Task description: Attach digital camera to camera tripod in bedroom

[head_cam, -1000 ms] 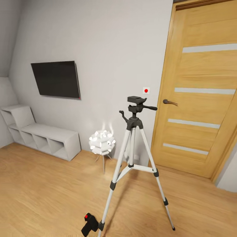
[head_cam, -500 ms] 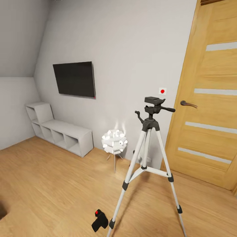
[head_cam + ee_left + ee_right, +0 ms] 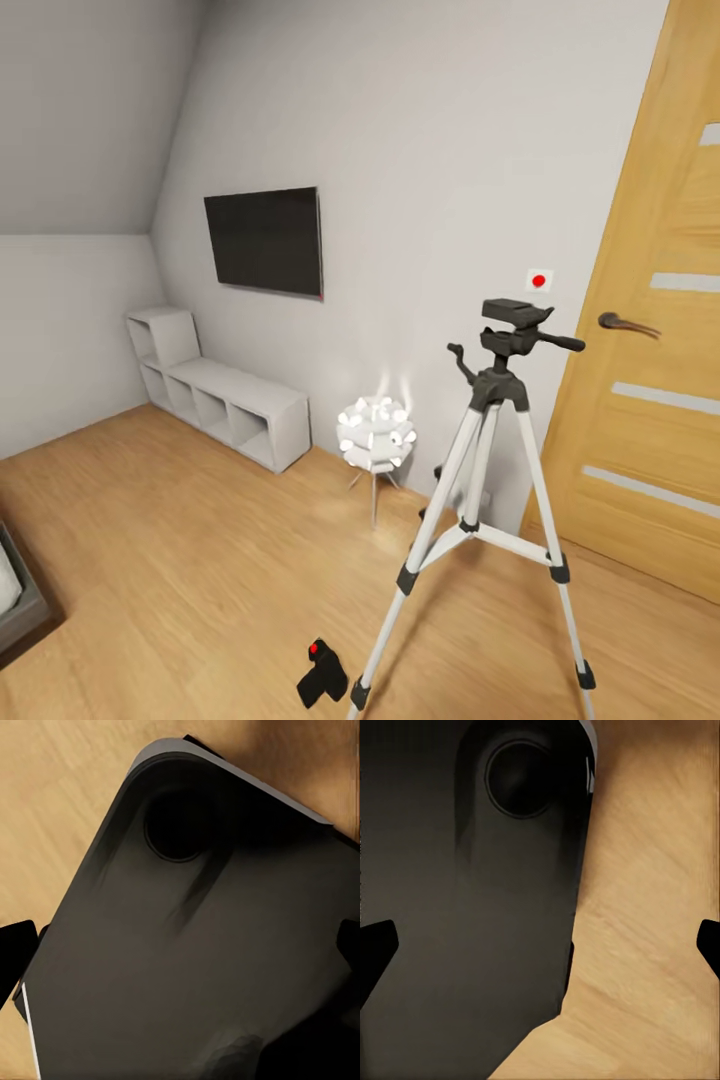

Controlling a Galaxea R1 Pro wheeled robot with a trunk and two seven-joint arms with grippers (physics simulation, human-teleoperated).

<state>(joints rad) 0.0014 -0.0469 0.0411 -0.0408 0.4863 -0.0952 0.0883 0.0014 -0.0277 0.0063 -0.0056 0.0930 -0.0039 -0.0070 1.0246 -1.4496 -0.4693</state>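
Observation:
The camera tripod (image 3: 487, 470) stands on the wood floor in front of the door, silver-white legs spread and its dark pan head (image 3: 515, 326) bare on top. The digital camera (image 3: 322, 675), small and black with a red button, lies on the floor beside the tripod's near left foot. In the left wrist view my left gripper (image 3: 180, 956) is open over a dark rounded part of my own body, fingertips far apart. The right wrist view has my right gripper (image 3: 540, 945) open too, above the same dark body and bare floor.
A white petal floor lamp (image 3: 376, 432) stands by the wall behind the tripod. Low white cube shelves (image 3: 225, 400) run under a wall TV (image 3: 267, 240). A wooden door (image 3: 660, 330) is at right. A grey bed corner (image 3: 15, 600) shows at lower left.
The whole head picture has slid to the right as the view turned left; the bed corner has come into view. The tripod and the camera on the floor have stayed put.

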